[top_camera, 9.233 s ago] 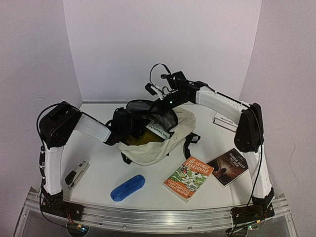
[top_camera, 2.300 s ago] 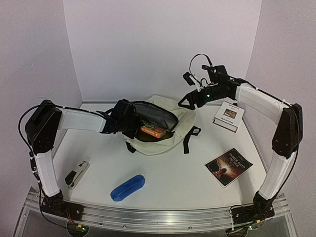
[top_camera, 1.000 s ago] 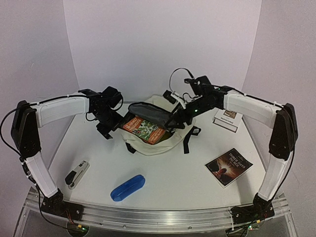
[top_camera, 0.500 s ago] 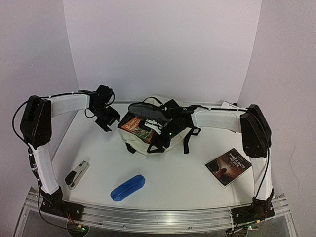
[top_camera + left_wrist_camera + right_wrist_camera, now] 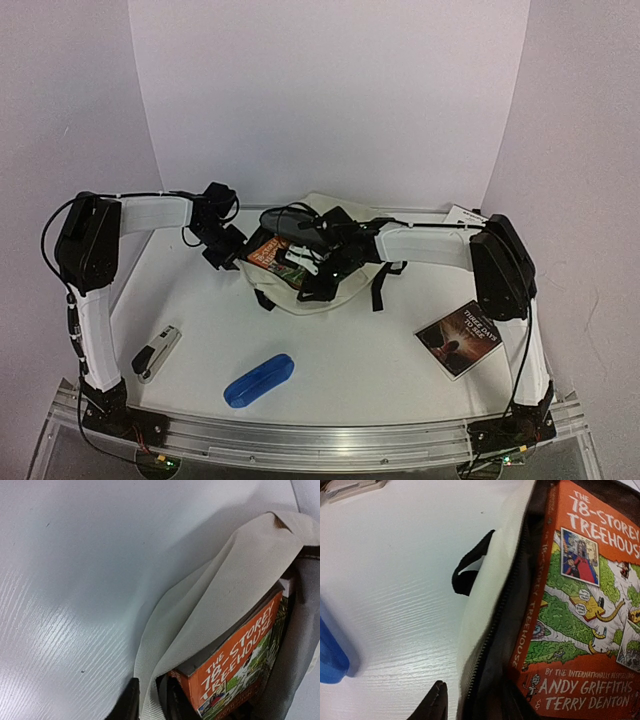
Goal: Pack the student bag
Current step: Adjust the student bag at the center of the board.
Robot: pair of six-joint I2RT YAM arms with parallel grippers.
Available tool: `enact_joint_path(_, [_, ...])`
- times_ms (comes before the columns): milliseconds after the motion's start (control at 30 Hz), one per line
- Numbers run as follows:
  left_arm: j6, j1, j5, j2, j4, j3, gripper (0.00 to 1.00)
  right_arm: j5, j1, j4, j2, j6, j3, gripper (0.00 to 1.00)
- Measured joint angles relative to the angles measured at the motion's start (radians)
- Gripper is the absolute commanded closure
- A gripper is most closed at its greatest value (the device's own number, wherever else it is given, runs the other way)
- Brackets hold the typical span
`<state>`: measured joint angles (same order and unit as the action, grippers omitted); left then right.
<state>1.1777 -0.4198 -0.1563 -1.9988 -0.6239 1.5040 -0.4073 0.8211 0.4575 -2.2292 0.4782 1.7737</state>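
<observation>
The orange book (image 5: 580,605) runs off the frame's right edge, partly hidden inside the student bag (image 5: 490,580), the blue case (image 5: 329,652) is cut at lower left, and the right gripper (image 5: 475,703) shows only the tips of its jaws, grip unclear.

The left gripper (image 5: 149,706) straddles the rim of the student bag (image 5: 215,595), with fabric between its jaws. The book (image 5: 235,655) sits inside the bag, just right of those jaws. The right gripper (image 5: 475,702) straddles another stretch of rim. The book lies right of its jaws, a strap loop (image 5: 470,570) ahead-left on the table (image 5: 395,580), and the pencil case (image 5: 327,655) left. The stapler (image 5: 156,352) and a second book (image 5: 463,338) lie well apart from both jaws.
</observation>
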Motion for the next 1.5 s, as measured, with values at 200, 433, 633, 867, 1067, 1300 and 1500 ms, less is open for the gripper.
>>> enact_joint_path(200, [-0.028, 0.003, 0.001, 0.0, -0.043, 0.041, 1.0, 0.0, 0.0, 0.001, 0.004, -0.012, 0.004, 1.0])
enact_joint_path(433, [-0.073, 0.003, 0.05, 0.061, -0.145, 0.15, 1.0, -0.059, -0.002, 0.046, 0.055, -0.047, 0.092, 1.0])
enact_joint_path(633, [-0.068, 0.011, 0.059, 0.181, -0.155, 0.062, 1.0, -0.108, -0.001, 0.063, 0.082, -0.052, 0.107, 0.99])
enact_joint_path(867, [-0.034, 0.011, 0.06, 0.212, -0.16, -0.082, 0.81, -0.178, -0.001, 0.104, 0.087, -0.073, 0.091, 0.43])
enact_joint_path(1067, [-0.076, 0.021, 0.082, 0.203, -0.189, -0.024, 0.24, -0.26, -0.087, 0.129, 0.096, -0.191, 0.204, 0.11])
enact_joint_path(1300, [-0.142, 0.023, 0.102, 0.201, -0.194, 0.12, 0.0, -0.194, -0.485, 0.139, 0.131, -0.255, 0.293, 0.02])
enact_joint_path(1500, [-0.166, 0.024, 0.107, 0.201, -0.213, 0.158, 0.0, 0.024, -0.738, 0.174, 0.088, -0.261, 0.296, 0.09])
